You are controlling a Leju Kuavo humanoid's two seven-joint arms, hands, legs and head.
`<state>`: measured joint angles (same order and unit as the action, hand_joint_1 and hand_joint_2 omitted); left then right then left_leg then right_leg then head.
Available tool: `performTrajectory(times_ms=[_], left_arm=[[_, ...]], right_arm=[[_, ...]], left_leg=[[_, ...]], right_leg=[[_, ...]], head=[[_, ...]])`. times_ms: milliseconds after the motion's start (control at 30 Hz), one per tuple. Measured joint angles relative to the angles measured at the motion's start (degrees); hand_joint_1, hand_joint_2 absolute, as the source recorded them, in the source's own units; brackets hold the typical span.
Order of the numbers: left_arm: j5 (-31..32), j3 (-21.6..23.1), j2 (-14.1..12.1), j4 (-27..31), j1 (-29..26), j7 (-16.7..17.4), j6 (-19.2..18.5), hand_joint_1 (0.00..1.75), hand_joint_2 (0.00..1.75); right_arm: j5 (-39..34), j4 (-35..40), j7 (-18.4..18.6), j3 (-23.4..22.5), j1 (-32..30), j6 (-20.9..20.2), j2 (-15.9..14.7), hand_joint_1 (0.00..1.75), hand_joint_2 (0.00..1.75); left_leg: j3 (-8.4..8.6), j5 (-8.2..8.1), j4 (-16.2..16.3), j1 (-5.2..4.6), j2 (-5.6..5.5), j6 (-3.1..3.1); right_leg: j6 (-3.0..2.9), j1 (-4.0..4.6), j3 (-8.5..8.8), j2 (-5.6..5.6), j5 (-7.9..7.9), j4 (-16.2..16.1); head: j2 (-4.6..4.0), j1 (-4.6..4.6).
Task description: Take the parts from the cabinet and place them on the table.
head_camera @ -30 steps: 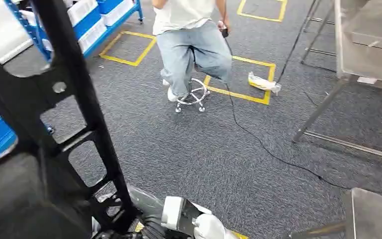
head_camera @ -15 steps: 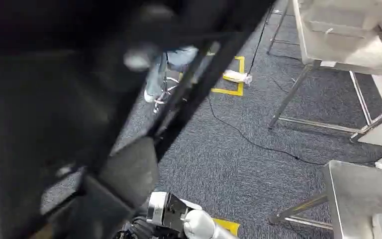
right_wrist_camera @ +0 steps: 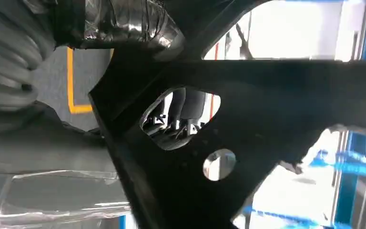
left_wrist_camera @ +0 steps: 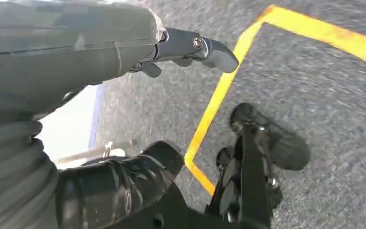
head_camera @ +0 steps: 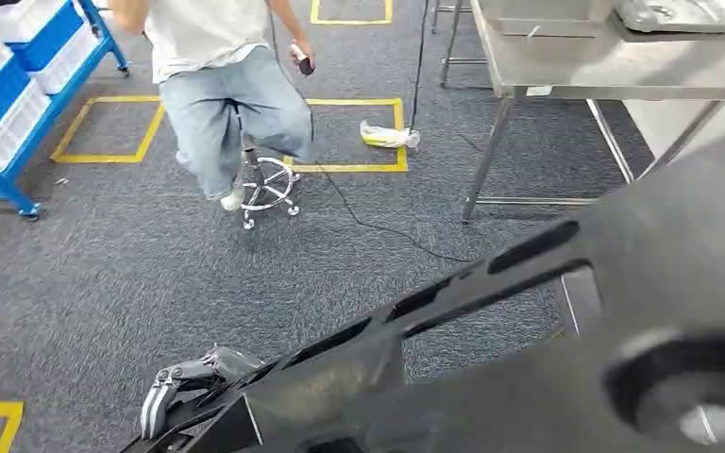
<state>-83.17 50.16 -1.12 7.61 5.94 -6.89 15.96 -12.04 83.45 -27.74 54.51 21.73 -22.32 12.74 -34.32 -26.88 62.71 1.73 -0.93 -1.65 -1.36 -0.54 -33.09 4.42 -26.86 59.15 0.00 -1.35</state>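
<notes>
A large black frame-like part (head_camera: 547, 359) with cut-out holes crosses the lower right of the head view, close to the camera. In the right wrist view my right hand (right_wrist_camera: 33, 143) grips this black part (right_wrist_camera: 248, 143), its plastic-wrapped thumb (right_wrist_camera: 119, 24) lying over the edge. My right hand sits at the part's lower left end. In the left wrist view the left hand (left_wrist_camera: 76, 52) has straight fingers (left_wrist_camera: 195, 46) above the floor, with my black wheeled base beside its thumb; contact with the black part is unclear. The steel table (head_camera: 614, 68) stands at the upper right.
A person (head_camera: 222, 85) sits on a wheeled stool (head_camera: 264, 184) ahead, holding a small device. A black cable (head_camera: 378, 226) runs over the grey carpet with yellow tape squares (head_camera: 104, 156). Blue shelving with white bins (head_camera: 5, 104) is far left. A grey object (head_camera: 675, 14) lies on the table.
The whole view has shifted a little, so the camera has moved slightly. The black part, at the left edge one second ago, now crosses the lower right.
</notes>
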Motion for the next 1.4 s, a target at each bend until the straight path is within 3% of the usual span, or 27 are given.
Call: performTrajectory(times_ms=[33,167,200,233,267,333,367,400,433,500,533,567,667,700,767,800,867,900,933,1000,1033,1067,1167,1200,1267,1333,1400], left_arm=[[0.09,0.09,-0.04,0.00,-0.23,0.18,-0.04,0.00,1.75],[0.57,0.55,-0.11,0.00,0.17,0.42,-0.09,0.00,1.75],[0.57,0.63,0.00,0.00,0.18,0.42,-0.11,0.00,1.75],[0.57,0.76,-0.04,0.00,0.14,0.46,-0.11,0.00,1.75],[0.59,0.96,-0.06,0.00,0.02,0.46,-0.11,0.00,1.75],[0.59,1.18,-0.17,0.00,-0.14,0.46,-0.11,0.00,1.75],[0.57,1.27,-0.24,0.00,-0.17,0.46,-0.11,0.00,1.75],[0.59,1.33,-0.26,0.00,-0.18,0.48,-0.09,0.00,1.75],[0.57,1.38,-0.26,0.00,-0.12,0.48,-0.09,0.00,1.75],[0.59,1.40,-0.26,0.00,0.03,0.48,-0.13,0.00,1.75],[0.59,1.42,-0.18,0.00,0.06,0.48,-0.15,0.00,1.75],[0.57,1.44,-0.15,0.00,0.02,0.48,-0.15,0.00,1.75],[0.59,1.46,-0.15,0.00,0.19,0.48,-0.15,0.00,1.75],[0.59,1.46,-0.15,0.00,0.33,0.48,-0.15,0.00,1.75],[0.70,1.55,-0.28,0.00,0.25,0.37,-0.11,0.00,1.75],[0.77,1.60,-0.28,0.00,0.15,0.37,-0.09,0.00,1.75],[0.83,1.84,-0.28,0.00,0.01,0.37,-0.02,0.00,1.75],[0.85,1.97,-0.28,0.00,-0.06,0.37,0.00,0.00,1.75],[0.94,2.08,-0.28,0.00,-0.18,0.39,0.02,0.00,1.75],[1.14,2.47,-0.31,0.00,-0.22,0.44,0.09,0.00,1.75],[1.22,2.65,-0.35,0.00,-0.30,0.53,0.09,0.00,1.75],[1.27,2.80,-0.35,0.00,-0.48,0.61,0.07,0.00,1.75],[1.42,2.95,-0.33,0.00,-0.08,0.64,-0.04,0.00,1.75],[1.44,3.02,-0.16,0.02,-0.08,0.70,-0.13,0.00,1.75],[1.46,3.10,-0.11,0.02,-0.16,0.63,-0.15,0.00,1.75],[1.49,3.21,-0.13,0.02,-0.38,0.61,-0.20,0.00,1.75],[1.49,3.28,-0.17,0.02,-0.44,0.61,-0.20,0.00,1.75]], right_arm=[[0.22,0.02,-0.15,0.00,-0.03,0.11,-0.04,1.75,1.75],[0.87,0.20,-0.22,0.00,-0.52,0.76,-0.65,1.75,1.75],[0.94,0.28,-0.22,-0.02,-0.72,0.85,-0.83,1.75,1.75],[0.96,0.52,-0.24,-0.06,-0.79,0.87,-1.03,1.75,1.75],[1.01,0.61,-0.24,-0.07,-0.80,0.87,-1.07,1.75,1.75],[1.03,0.63,-0.24,-0.07,-0.99,0.85,-1.22,1.75,1.75],[1.03,0.63,-0.24,-0.07,-1.22,0.85,-1.40,1.75,1.75],[1.03,0.63,-0.24,-0.07,-1.42,0.85,-1.62,1.75,1.75],[1.05,0.63,-0.24,-0.07,-1.54,0.85,-1.73,1.75,1.75],[1.05,0.70,-0.24,-0.07,-1.53,0.85,-1.75,1.75,1.75],[1.05,0.89,-0.24,-0.07,-1.51,0.85,-1.75,1.75,1.75],[1.05,0.98,-0.24,-0.07,-1.47,0.85,-1.73,1.75,1.75],[1.16,1.03,-0.26,-0.07,-1.59,0.87,-1.75,1.75,1.75],[1.35,1.11,-0.26,-0.11,-1.59,0.94,-1.73,1.75,1.75],[1.82,1.27,-0.33,-0.20,-1.62,1.14,-1.70,1.75,1.75],[1.90,1.31,-0.33,-0.22,-1.66,1.18,-1.70,1.75,1.75],[2.23,1.31,-0.39,-0.35,-1.97,1.36,-1.90,1.75,1.75],[2.43,1.31,-0.42,-0.39,-2.14,1.53,-2.08,1.75,1.75],[2.62,1.31,-0.50,-0.48,-2.34,1.79,-2.23,1.75,1.75],[2.78,1.53,-0.59,-0.83,-2.70,1.92,-2.38,1.75,1.75],[2.80,1.68,-0.66,-0.96,-2.74,1.92,-2.43,1.75,1.75],[2.86,1.81,-0.74,-1.07,-2.73,1.95,-2.51,1.75,1.75],[3.04,2.27,-0.77,-1.53,-3.35,1.97,-2.84,1.75,1.75],[3.12,2.47,-0.79,-1.81,-3.49,1.99,-2.99,1.75,1.75],[3.30,2.89,-0.81,-2.27,-3.69,2.01,-3.19,1.75,1.75],[3.39,3.06,-0.83,-2.45,-3.79,2.03,-3.24,1.75,1.75],[3.56,3.06,-0.79,-2.80,-4.24,2.06,-3.45,1.75,1.75]], left_leg=[[1.25,-0.74,-2.59,0.16,-3.12,-0.10],[1.30,-0.58,-3.11,-0.17,-1.49,1.39],[1.41,-0.24,-3.62,0.31,-0.67,1.96],[1.44,-0.16,-3.79,0.17,-0.11,2.42],[1.36,-0.16,-3.79,0.00,0.55,2.87],[1.28,-0.26,-3.78,-0.35,1.89,3.07],[1.27,-0.33,-3.76,-0.48,2.83,3.18],[1.33,-0.36,-3.76,-0.53,3.46,3.20],[1.40,-0.40,-3.76,-0.57,4.12,3.21],[1.73,-0.57,-3.76,-0.68,5.06,3.07],[1.95,-0.70,-3.77,-0.73,5.57,2.88],[1.94,-0.93,-3.61,-1.13,6.02,2.49],[2.41,-0.92,-4.00,-1.16,8.05,1.75],[2.73,-1.14,-4.03,-1.22,8.54,1.38],[1.18,-4.00,-0.34,-0.71,3.36,0.86],[-0.81,-6.31,4.02,-0.68,2.07,0.66],[-4.50,-9.06,11.73,-0.54,1.52,0.18],[-5.13,-8.62,12.81,-0.48,1.51,0.03],[-4.46,-6.81,11.07,-0.38,1.45,-0.02],[-0.54,-1.43,2.13,-0.06,0.67,-0.15],[1.05,-0.12,-2.06,0.37,-1.71,-0.25],[1.41,-1.14,-3.03,0.35,-4.19,-0.13],[1.28,-0.98,-2.67,-0.03,-2.72,1.08],[1.43,-0.66,-3.21,0.48,-1.89,1.65],[1.60,-0.44,-3.58,0.33,-0.34,2.69],[1.53,-0.51,-3.57,-0.02,1.23,3.00],[1.53,-0.60,-3.55,-0.18,2.79,3.11]], right_leg=[[0.52,0.20,-0.42,0.60,-0.29,0.49],[1.98,0.05,-1.18,2.73,0.36,0.31],[2.18,0.06,-1.35,2.18,0.02,0.63],[2.41,0.31,-1.98,-0.83,-1.26,2.21],[2.57,0.32,-3.72,-2.71,-3.48,5.79],[2.77,0.15,-7.62,-3.80,-7.31,14.02],[2.83,0.13,-9.43,-3.91,-8.25,17.80],[2.82,0.14,-9.53,-3.98,-7.56,17.99],[2.68,0.16,-8.18,-4.13,-5.54,15.33],[1.99,0.38,-3.38,-5.33,-1.11,6.32],[1.11,1.02,-0.76,-8.79,-0.16,0.99],[0.94,1.60,-0.49,-9.32,-0.42,0.22],[0.44,1.69,-1.02,-7.09,-0.14,0.18],[-0.01,1.20,-0.70,-6.35,0.22,-0.50],[-0.59,0.67,-0.28,-5.42,0.76,-1.07],[-0.67,0.53,-0.35,-4.81,0.81,-1.06],[-0.71,0.53,-0.41,-3.31,0.83,-0.97],[-0.71,0.49,-0.41,-2.47,0.83,-0.83],[-0.65,0.37,-0.39,-1.58,0.79,-0.65],[-0.16,0.12,-0.37,0.05,0.47,-0.03],[0.21,0.07,-0.63,0.60,0.22,0.39],[0.62,0.40,-1.27,1.20,0.06,1.05],[1.77,0.09,-1.93,2.92,0.74,0.65],[2.16,0.20,-2.18,3.39,0.75,0.71],[2.56,0.52,-3.34,-2.42,-1.48,3.70],[2.87,0.16,-7.39,-3.75,-5.65,12.04],[3.03,-0.07,-10.16,-3.93,-6.83,17.48]], head=[[0.00,0.00],[0.00,-0.02],[0.00,-0.02],[0.00,-0.19],[0.00,-0.18],[0.00,-0.18],[0.00,-0.22],[0.00,-0.20],[0.00,-0.20],[0.00,-0.20],[0.00,-0.22],[0.00,-0.18],[0.00,-0.20],[0.00,-0.18],[0.00,-0.11],[0.00,-0.13],[0.00,-0.13],[0.00,-0.13],[0.00,-0.13],[0.00,-0.13],[0.00,-0.15],[0.00,-0.13],[0.00,-0.15],[0.00,-0.18],[0.00,-0.40],[0.00,-0.37],[0.00,-0.37]])
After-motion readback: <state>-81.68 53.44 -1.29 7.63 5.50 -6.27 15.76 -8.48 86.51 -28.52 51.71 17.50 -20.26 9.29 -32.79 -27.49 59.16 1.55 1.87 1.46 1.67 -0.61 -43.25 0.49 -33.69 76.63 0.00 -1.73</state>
